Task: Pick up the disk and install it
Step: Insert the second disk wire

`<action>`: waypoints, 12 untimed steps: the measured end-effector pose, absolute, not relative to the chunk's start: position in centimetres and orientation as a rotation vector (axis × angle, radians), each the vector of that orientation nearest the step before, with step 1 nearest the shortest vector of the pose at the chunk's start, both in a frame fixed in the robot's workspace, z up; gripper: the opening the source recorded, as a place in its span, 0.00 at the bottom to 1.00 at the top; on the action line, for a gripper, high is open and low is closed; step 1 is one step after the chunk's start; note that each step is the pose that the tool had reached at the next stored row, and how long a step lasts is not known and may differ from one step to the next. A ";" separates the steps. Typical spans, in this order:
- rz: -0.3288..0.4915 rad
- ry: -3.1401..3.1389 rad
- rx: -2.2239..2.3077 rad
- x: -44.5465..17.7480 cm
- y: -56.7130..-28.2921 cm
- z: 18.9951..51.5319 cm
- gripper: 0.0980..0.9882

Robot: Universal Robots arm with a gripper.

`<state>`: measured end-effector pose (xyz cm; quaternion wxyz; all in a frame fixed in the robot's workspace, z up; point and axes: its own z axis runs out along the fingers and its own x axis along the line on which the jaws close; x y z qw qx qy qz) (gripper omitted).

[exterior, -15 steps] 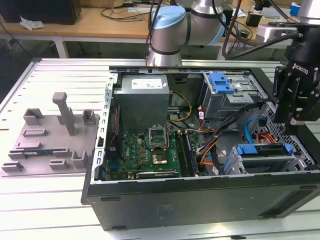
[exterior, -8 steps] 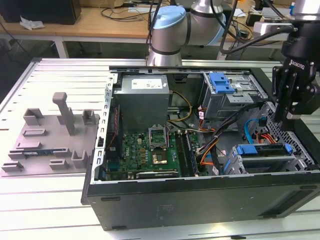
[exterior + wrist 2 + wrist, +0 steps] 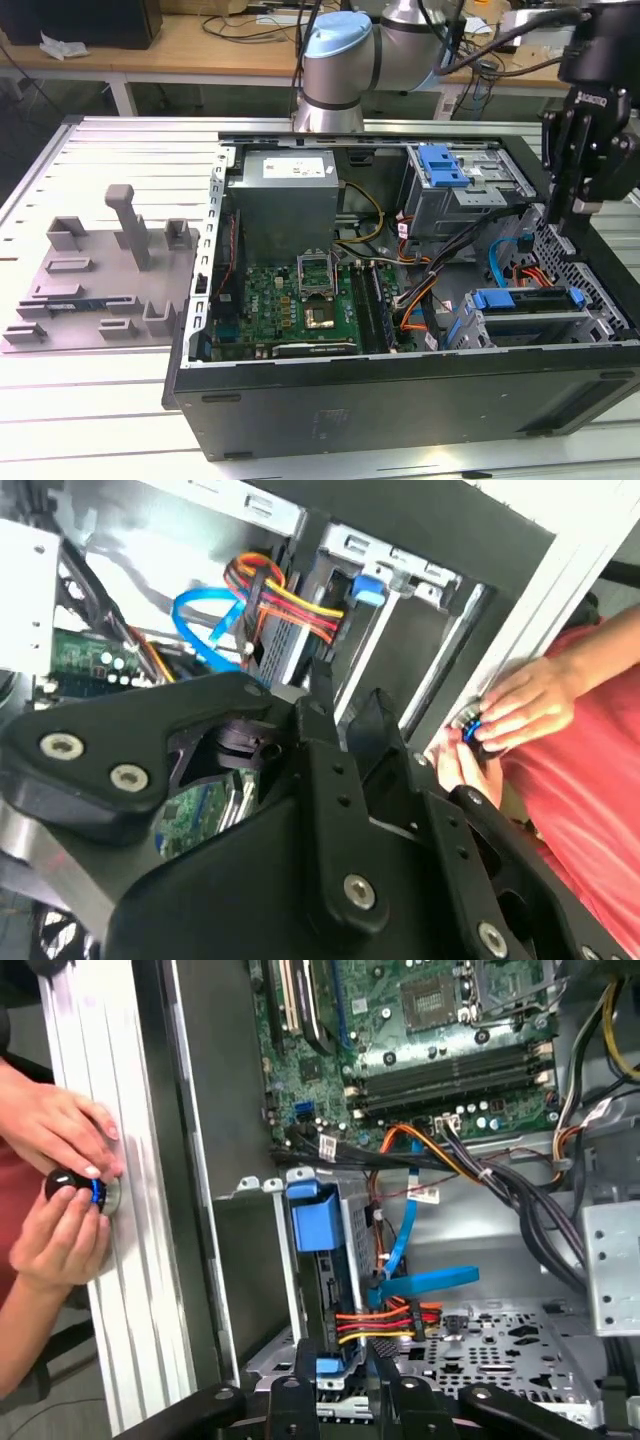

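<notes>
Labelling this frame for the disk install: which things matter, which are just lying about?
Job: disk, gripper, computer case.
Lying about: grey plastic stand, power supply, circuit board, person's hands.

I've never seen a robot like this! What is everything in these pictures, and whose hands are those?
The grey-and-blue tube is a robot arm. Its black gripper hangs over an open computer on a metal table. One picture is taken from outside; two come from cameras riding on the arm's wrist. The disk, with blue rails, sits in its cage inside the computer. A person's hands touch a small knob on the table's edge.
</notes>
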<state>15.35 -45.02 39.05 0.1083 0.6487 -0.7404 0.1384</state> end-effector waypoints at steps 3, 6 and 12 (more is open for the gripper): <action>0.444 -2.156 1.889 14.3 -44.3 38.9 0.26; 0.460 -2.146 1.881 13.9 -43.7 38.6 0.26; 0.463 -2.144 1.879 13.9 -42.9 38.5 0.26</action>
